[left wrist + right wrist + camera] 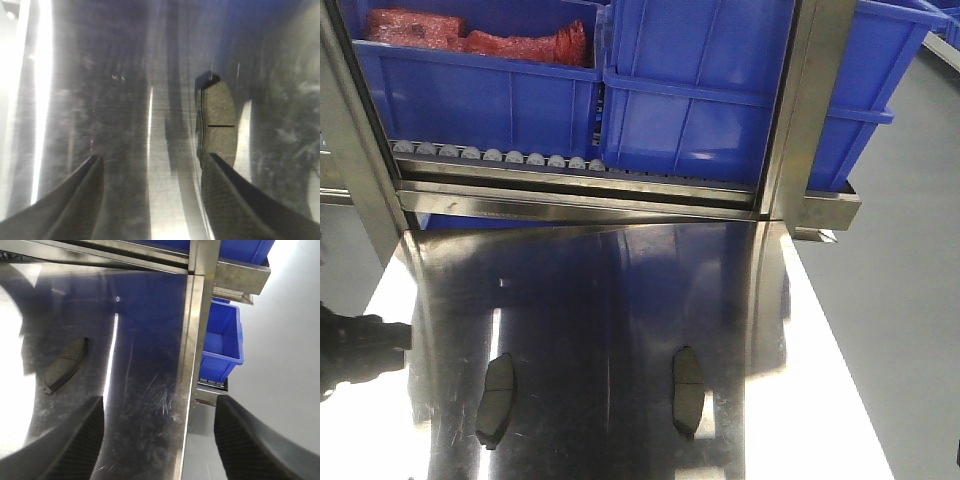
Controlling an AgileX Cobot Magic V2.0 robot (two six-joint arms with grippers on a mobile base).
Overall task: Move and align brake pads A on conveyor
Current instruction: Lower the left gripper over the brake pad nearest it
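Two brake pads A lie flat on the shiny steel table (620, 300), one at the left (497, 398) and one at the right (687, 390). The conveyor is this steel table. In the left wrist view my left gripper (152, 158) is open well above the steel, and its right finger (225, 190) covers the near end of a grooved pad (220, 120). Nothing sits between its fingers. My right gripper (160, 402) hangs open and empty over the table's right edge, with a pad (65, 365) off to its left.
A roller rack (500, 157) with blue bins (700, 90) stands along the table's far side; one bin holds red parts (480, 38). A steel post (800, 110) rises at the back right. Another blue bin (222, 340) sits below the right edge, beside grey floor (910, 300).
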